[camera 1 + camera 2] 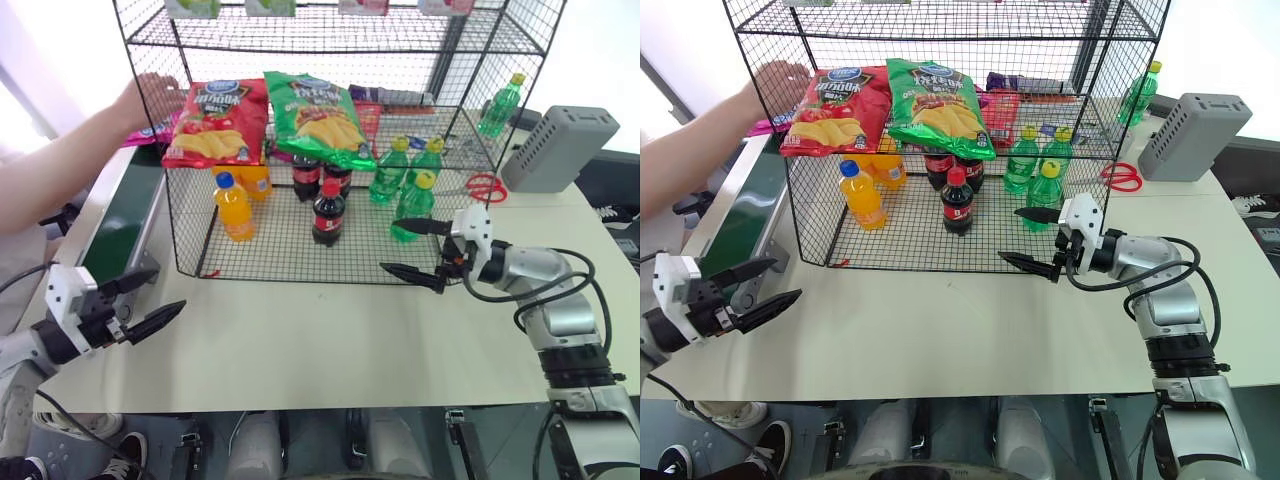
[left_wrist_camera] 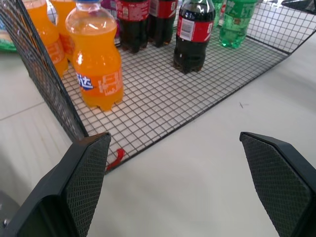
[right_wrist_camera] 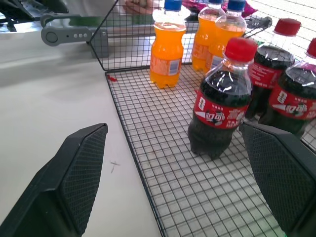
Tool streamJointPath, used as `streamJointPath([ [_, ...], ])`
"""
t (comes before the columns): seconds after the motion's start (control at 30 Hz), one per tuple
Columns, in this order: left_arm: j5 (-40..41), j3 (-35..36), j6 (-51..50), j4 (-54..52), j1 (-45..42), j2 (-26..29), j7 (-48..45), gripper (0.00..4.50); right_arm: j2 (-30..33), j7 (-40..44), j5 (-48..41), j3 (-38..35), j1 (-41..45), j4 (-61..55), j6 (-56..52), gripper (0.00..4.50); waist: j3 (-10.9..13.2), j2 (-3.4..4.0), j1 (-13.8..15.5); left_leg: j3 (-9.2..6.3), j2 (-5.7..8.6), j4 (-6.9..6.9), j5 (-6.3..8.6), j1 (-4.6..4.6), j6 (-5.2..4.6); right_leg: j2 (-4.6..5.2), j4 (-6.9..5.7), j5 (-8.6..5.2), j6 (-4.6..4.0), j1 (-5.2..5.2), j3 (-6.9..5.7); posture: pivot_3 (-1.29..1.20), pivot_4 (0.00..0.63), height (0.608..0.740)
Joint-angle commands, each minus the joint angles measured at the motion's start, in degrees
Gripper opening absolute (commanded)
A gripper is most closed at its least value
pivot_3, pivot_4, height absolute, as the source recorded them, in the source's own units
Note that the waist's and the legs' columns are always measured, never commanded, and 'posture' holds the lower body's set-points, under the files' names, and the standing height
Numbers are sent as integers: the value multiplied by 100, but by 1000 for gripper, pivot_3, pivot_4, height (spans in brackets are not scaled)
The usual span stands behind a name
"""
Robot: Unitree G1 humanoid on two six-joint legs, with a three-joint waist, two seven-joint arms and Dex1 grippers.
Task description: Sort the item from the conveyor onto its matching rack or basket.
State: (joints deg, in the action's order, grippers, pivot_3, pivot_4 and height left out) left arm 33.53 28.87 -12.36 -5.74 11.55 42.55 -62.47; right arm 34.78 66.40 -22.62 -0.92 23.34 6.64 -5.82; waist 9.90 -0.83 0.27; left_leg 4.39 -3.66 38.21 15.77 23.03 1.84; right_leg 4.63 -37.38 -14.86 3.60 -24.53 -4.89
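- Both pincers wide open, holding nothing: left gripper [image 1: 150,298] beside the conveyor [image 1: 112,243], right gripper [image 1: 418,250] at the rack [image 1: 180,215] front edge.
- Pink bag [image 1: 140,135] sits far up the belt from the left pincer, under a person's hand [image 1: 150,100]; mostly hidden.
- Wait for the hand to clear, then pinch the bag's edge seam.
- Rack, beyond the right pincer: red bag [image 1: 215,122], green bag [image 1: 320,118] on the mid tier; orange bottles [image 1: 233,207], colas [image 1: 327,212], green bottles [image 1: 412,205] below.

Pale table [image 1: 330,350] bearing wire rack [image 1: 300,255]
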Motion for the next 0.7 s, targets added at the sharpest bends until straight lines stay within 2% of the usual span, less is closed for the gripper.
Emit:
streamJointPath([
  [0.03,77,350,222,-244,197,54,-98,4500,-57,63,-215,-18,62,-265,-175,4444,0,0,0,1,0,0,0,0,0,1,0,0,0,0,0,0,150,737],
  [0.3,-1173,834,2307,-70,879,84,-56,4500,-528,-167,-666,453,-183,-1421,-1105,4444,0,0,-18,1,-4,-3,0,-2,0,-3,0,0,-3,-1,0,0,150,737],
  [0.47,-2595,1472,4603,713,1264,243,541,4500,-992,-303,-766,887,-48,-1658,-1481,4444,-2,-3,-25,2,-7,-2,1,-2,0,-3,2,2,-10,-3,-2,0,150,737],
  [0.7,-3429,1734,5702,1284,1548,346,1427,4500,-1179,-257,-833,1082,171,-1613,-1665,4444,-6,-9,-8,5,-7,-2,1,1,0,2,5,3,-9,-4,-3,0,150,737],
])
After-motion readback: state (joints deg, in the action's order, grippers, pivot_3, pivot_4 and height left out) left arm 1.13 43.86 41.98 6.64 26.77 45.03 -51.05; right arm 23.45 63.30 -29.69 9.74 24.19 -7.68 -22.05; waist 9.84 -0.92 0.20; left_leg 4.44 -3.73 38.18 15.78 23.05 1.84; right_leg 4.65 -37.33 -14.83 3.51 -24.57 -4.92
